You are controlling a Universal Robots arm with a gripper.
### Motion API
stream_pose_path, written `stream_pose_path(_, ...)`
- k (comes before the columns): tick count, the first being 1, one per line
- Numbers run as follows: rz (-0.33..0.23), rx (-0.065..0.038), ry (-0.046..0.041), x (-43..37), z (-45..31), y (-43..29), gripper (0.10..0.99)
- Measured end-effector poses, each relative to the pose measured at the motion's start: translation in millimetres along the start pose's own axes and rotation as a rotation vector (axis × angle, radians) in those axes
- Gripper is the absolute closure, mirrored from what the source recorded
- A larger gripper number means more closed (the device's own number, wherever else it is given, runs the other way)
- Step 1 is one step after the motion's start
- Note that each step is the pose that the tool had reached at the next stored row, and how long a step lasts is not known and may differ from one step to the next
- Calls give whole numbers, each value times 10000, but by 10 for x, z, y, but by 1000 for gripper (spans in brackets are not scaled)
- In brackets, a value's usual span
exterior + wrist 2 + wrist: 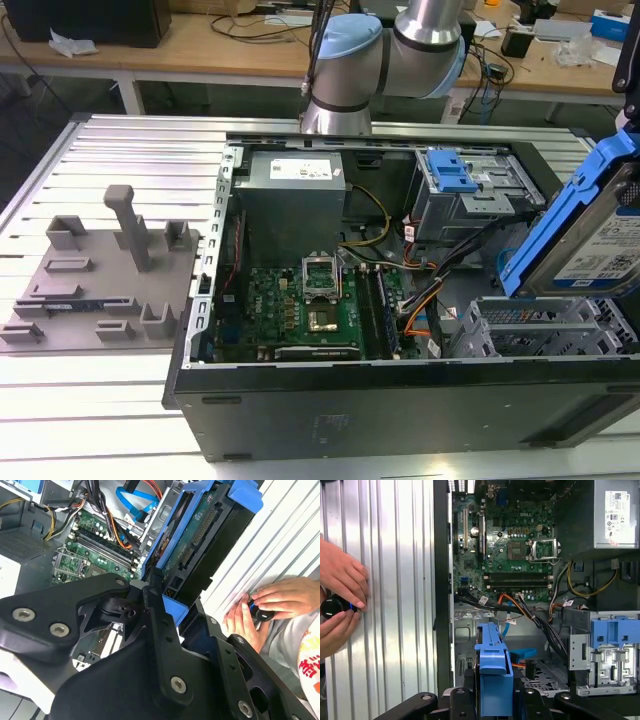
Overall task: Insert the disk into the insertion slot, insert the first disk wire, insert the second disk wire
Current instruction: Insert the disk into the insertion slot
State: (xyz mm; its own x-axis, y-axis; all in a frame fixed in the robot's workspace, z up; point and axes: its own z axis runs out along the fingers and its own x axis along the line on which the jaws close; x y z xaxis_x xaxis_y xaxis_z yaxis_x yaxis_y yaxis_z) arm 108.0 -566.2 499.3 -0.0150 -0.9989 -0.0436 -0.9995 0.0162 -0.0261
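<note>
The black tool is clamped on the silver hard drive in its bright blue plastic carrier. It holds the drive tilted just above the grey perforated sheet-metal drive cage, at the open black computer case's corner. By my judgement nothing is inserted yet, drive or wires.

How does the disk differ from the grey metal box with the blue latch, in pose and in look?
The disk hangs tilted above the case, gripped by the pincer; the grey metal box sits mounted inside the case. The disk has a blue frame along its edges; the grey metal box carries a blue latch on its top. Both pair grey metal with bright blue plastic.
</note>
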Motion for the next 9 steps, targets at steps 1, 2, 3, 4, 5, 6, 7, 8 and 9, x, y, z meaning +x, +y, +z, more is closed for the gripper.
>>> stream_pose_path(1,0,3,-1,-2,2,0,722)
stream_pose_path(2,0,3,-1,-3,2,0,722)
stream_pose_path(3,0,3,-1,-5,3,0,722)
stream_pose_path(4,0,3,-1,-8,5,0,722)
stream_pose_path(5,0,3,1,-11,5,0,722)
stream_pose_path(6,0,3,-1,-12,8,0,722)
stream_pose_path(7,0,3,0,-14,10,0,722)
stream_pose_path(8,-1,3,-1,-18,13,0,722)
stream_pose_path(9,0,3,0,-20,15,1,722)
